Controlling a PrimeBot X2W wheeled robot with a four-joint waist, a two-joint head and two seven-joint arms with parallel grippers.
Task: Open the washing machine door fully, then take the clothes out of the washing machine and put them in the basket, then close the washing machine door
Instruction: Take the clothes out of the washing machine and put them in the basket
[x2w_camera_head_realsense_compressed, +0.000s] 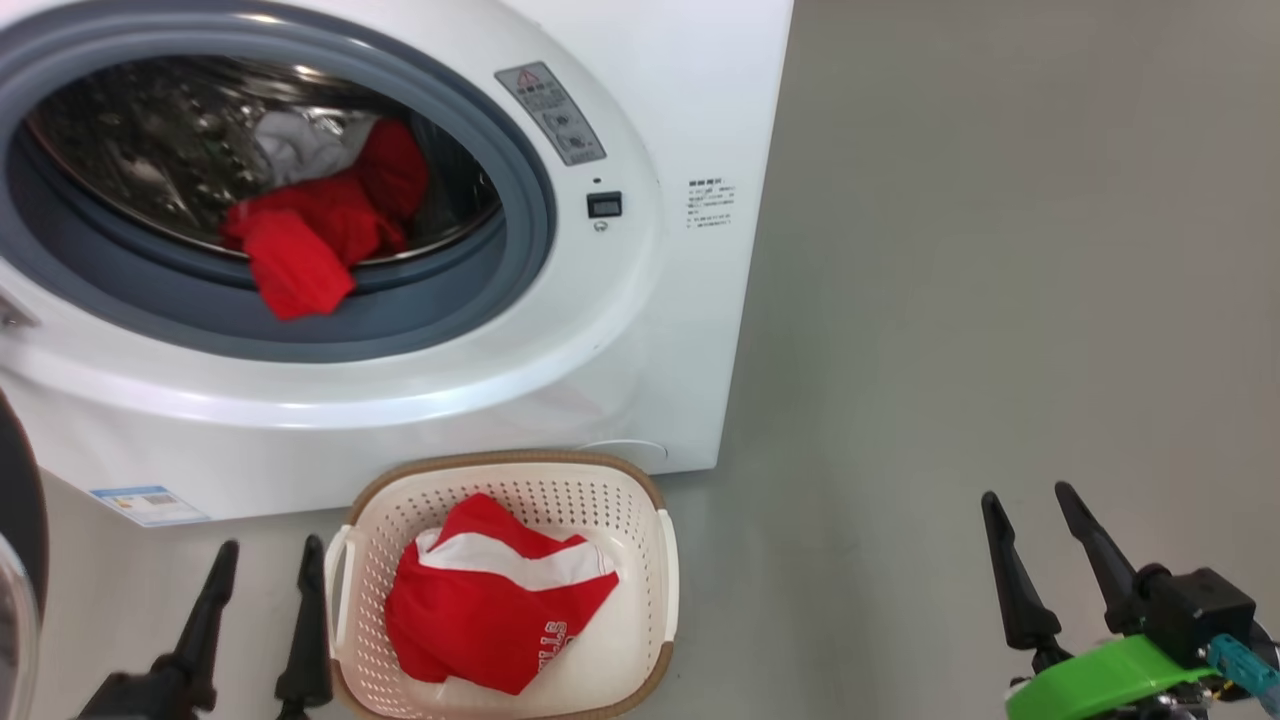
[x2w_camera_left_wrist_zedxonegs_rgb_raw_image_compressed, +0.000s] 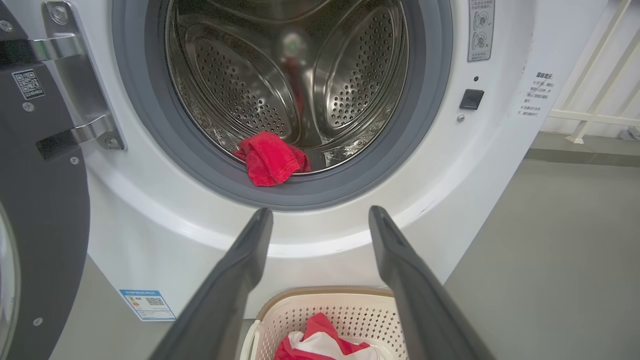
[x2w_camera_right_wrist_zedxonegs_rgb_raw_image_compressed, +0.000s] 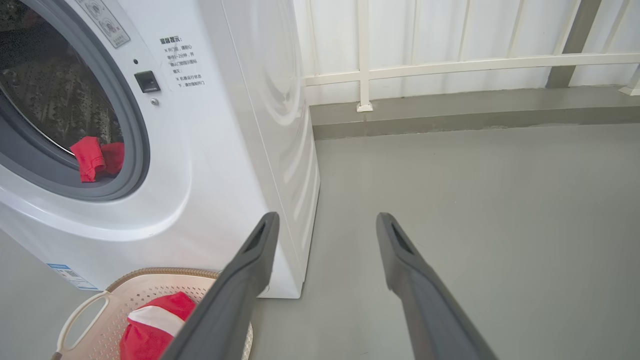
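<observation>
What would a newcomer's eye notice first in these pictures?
Bright red stands out: a red bundle spills over the grey gasket of the open washing machine, and a red and white garment lies in the cream basket on the floor before it. The left claw and the right claw are open and empty, low on either side of the basket.

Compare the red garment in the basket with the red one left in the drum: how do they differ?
The basket garment lies spread inside the basket; the drum garment is bunched at the front of the drum, one end drooping over the grey gasket. The basket garment shows a white band and white lettering; the drum garment shows plain red. Both are bright red, and neither is held.
</observation>
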